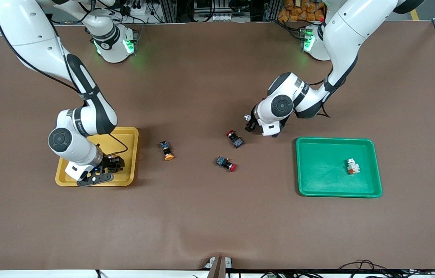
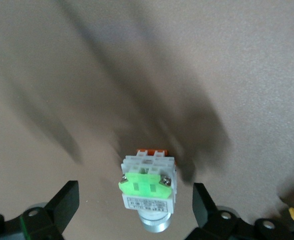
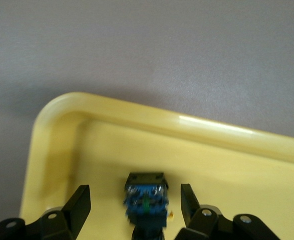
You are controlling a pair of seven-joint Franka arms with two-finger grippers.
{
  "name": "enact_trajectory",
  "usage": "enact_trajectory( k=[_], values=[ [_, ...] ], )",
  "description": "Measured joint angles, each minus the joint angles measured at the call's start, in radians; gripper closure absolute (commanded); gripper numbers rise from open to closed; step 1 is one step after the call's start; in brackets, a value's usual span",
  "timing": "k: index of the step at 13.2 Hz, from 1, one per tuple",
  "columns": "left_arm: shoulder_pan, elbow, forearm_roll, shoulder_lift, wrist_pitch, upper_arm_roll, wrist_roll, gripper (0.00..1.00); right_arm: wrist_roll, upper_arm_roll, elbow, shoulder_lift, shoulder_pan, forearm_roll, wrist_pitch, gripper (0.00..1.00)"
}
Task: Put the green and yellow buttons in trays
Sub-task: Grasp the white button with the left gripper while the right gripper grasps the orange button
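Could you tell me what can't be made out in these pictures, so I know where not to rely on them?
- Switch in the yellow tray: right wrist view cuts off its cap at the edge, colour unknown; in the front view the right gripper covers it.
- Green switch between the open left gripper's fingers: partly hidden under the wrist in the front view.
- Whitish switch in the green tray: too small for detail.

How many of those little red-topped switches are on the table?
2. One red-topped switch lies by the left pincer; the other lies nearer the front camera. More could be hidden under the arms.
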Motion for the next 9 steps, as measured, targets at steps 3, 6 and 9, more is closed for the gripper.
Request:
enact_trajectory(
  k=[3, 6, 9],
  values=[
    [-0.002, 0.0, 0.001, 0.001, 0.0, 0.005, 0.0, 1.0, 0.002, 0.007, 0.019, -0.065, 0.003, 0.001, -0.112, 0.17],
    [-0.004, 0.001, 0.002, 0.0, 0.002, 0.01, 0.0, 1.0, 0.048, 0.012, 0.023, -0.087, 0.018, 0.029, -0.147, 0.17],
    [-0.004, 0.015, 0.003, -0.002, 0.009, 0.015, 0.0, 1.0, 0.199, 0.016, 0.021, -0.08, 0.101, 0.062, -0.142, 0.17]
  ],
)
